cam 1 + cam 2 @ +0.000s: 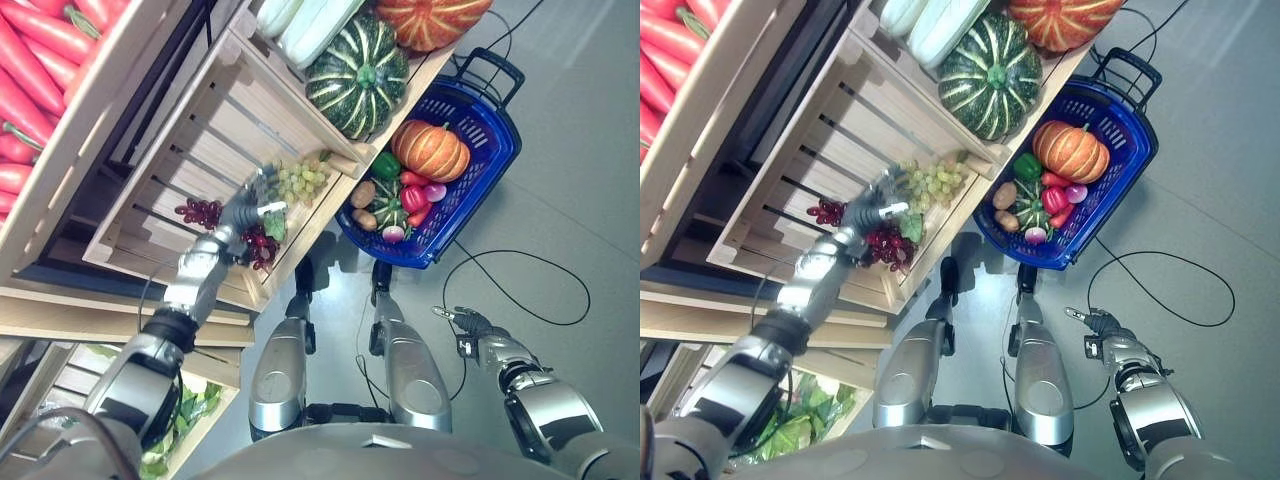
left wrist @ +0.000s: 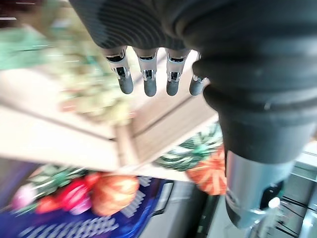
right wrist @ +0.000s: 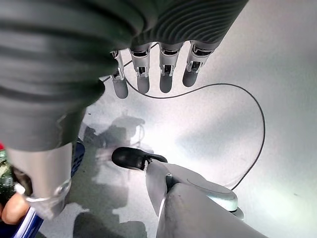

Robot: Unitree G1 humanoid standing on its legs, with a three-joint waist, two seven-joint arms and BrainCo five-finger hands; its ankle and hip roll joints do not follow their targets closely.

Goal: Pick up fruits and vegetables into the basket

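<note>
In the left eye view, your left hand (image 1: pixel 248 208) is inside the wooden crate (image 1: pixel 190 160), between the green grapes (image 1: pixel 300 180) at the crate's front corner and the red grapes (image 1: pixel 262 246) against its front wall; a smaller red bunch (image 1: pixel 200 211) lies further back. I judge the risk is that the fingers close between bunches and catch only loose berries or the leaf. In the right eye view, the blue basket (image 1: pixel 1120 170) stands on the floor below the shelf, already holding a small orange pumpkin (image 1: pixel 1070 150) and other vegetables; a bunch carried out could catch on the crate's front wall and drop beside the basket. In the left wrist view, the fingers (image 2: pixel 148 79) are straight and released, holding nothing, with the green grapes just past them. In the right wrist view, your right hand (image 3: pixel 158 74) hangs over bare floor, fingers relaxed and empty.
</note>
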